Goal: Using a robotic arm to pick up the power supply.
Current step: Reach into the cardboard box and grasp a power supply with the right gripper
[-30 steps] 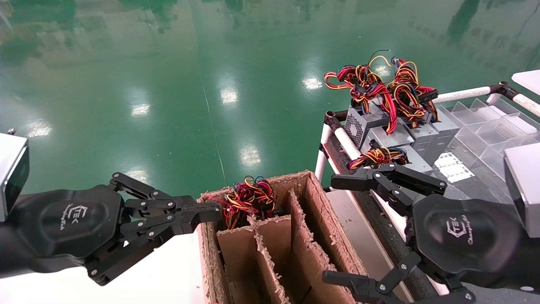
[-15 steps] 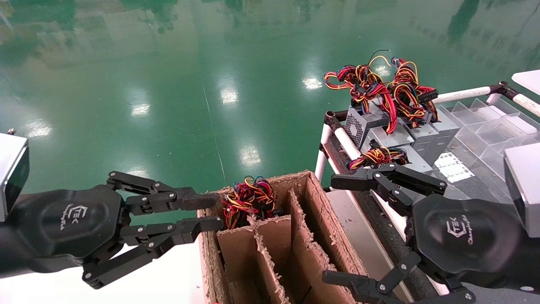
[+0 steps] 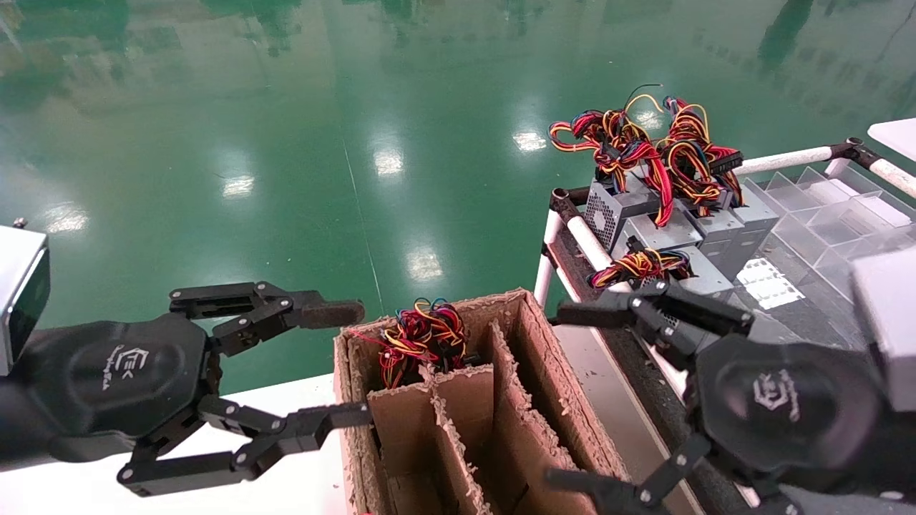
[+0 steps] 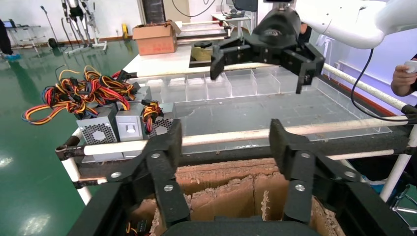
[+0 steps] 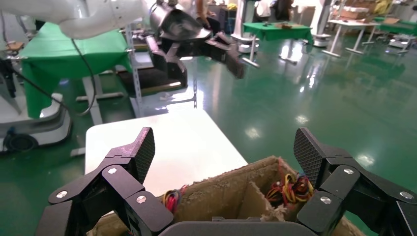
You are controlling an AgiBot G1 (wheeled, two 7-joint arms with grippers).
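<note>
Brown cardboard box (image 3: 458,400) with dividers sits centre. Grey power supply (image 3: 669,232) on rack, far right of box. Right gripper (image 3: 572,397) wide, over box's right edge; should advance, straddle metal casing, avoid wires. Left gripper (image 3: 358,365) half open, at box's left edge.

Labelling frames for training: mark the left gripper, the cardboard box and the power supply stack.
left gripper (image 3: 358,365): head view, gap between fingertips.
cardboard box (image 3: 551,372): head view, right wall.
power supply stack (image 3: 662,232): head view, grey top.
</note>
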